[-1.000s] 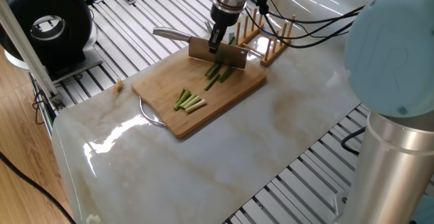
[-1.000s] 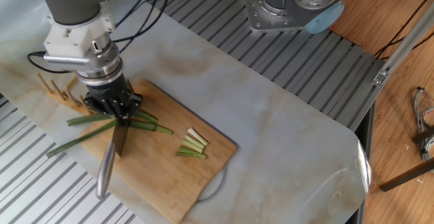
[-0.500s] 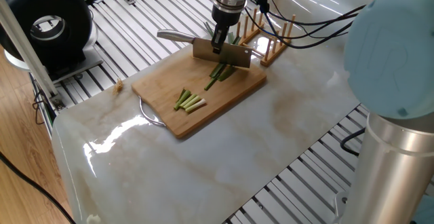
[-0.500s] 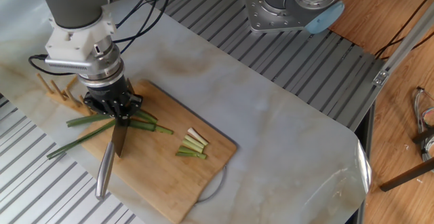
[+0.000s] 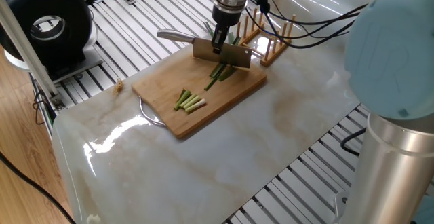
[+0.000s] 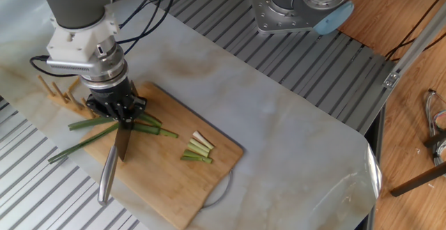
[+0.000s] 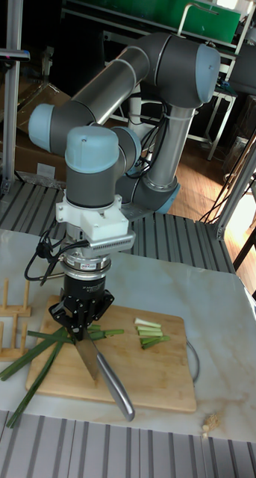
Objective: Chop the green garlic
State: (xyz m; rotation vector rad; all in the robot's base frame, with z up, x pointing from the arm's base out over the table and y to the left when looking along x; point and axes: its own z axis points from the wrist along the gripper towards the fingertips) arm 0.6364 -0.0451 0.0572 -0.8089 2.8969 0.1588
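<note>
the pincer (image 7: 83,333) is clenched on a knife (image 7: 98,366) by the spine of its blade, with the steel handle sticking out toward the board's near edge in the tall view. the blade hangs just above a bamboo board (image 6: 162,188) that lies on the marble desk (image 6: 293,132), over the spot where the garlic (image 6: 87,138) crosses it. part of the job is done: a small cluster of cut pieces (image 5: 189,101), pale at one end, lies near the middle of the board, well apart from the knife. most is left: the long dark green stalks lie whole, fanned out under the pincer, their leaf ends running off the board's edge onto the desk beside a wooden peg rack (image 5: 266,42). a few shorter green bits (image 6: 155,128) lie just beside the blade; whether they are severed cannot be told. judging by the length of uncut stalk, the chopping is in its early part, with many cuts to go.
</note>
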